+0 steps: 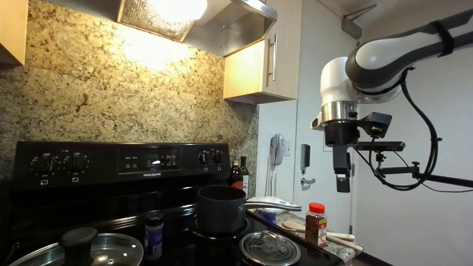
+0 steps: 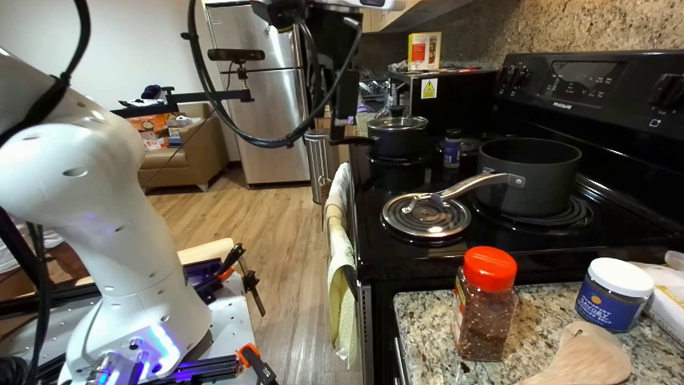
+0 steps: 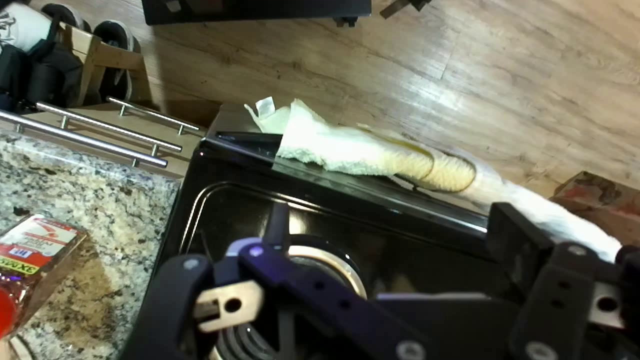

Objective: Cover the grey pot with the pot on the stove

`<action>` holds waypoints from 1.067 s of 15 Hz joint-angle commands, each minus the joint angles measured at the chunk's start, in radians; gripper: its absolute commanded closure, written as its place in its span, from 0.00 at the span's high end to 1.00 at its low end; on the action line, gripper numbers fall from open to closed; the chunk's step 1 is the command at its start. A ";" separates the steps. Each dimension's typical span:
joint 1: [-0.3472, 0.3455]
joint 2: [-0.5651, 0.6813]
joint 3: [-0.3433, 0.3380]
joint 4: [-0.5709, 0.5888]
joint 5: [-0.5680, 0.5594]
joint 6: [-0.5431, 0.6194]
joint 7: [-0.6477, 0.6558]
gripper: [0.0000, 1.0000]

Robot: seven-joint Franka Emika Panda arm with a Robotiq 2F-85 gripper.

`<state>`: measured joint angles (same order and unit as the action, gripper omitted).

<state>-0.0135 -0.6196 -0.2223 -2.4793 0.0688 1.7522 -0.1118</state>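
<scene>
The hand (image 3: 395,227) spread and unloaded, room side of the grey pot (image 2: 542,184)

Fingers (image 3: 515,232) stand wide apart in the wrist view; nothing is gripped. The grey pot sits upright and uncovered on the stove (image 1: 98,166), its long handle (image 2: 473,183) pointing out to the side where the hand hangs.

The glass lid (image 1: 266,255) lies flat near the grey pot, on that same side. It is judged the intended cover, although the instruction reads "pot". The lidded pot (image 2: 398,143), left of the grey pot as one faces the stove, is judged not concerned.

Governing relation: lid to hand. In both exterior views the lid falls between the hand and the grey pot, lower than the hand. In the wrist view it is partly hidden by one finger, not centred. Its metal grip (image 1: 274,235) appears to run toward and away from the grey pot, with the finger spread roughly crosswise.

Judgement: next move calls for a shift toward the grey pot, then descent. The handle, reaching out near the lid, could be struck.
</scene>
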 commanded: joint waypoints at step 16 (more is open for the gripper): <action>-0.039 0.624 0.162 0.191 -0.113 0.547 0.572 1.00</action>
<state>-0.0394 -0.0497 -0.0756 -2.3163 0.0121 2.2552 0.3768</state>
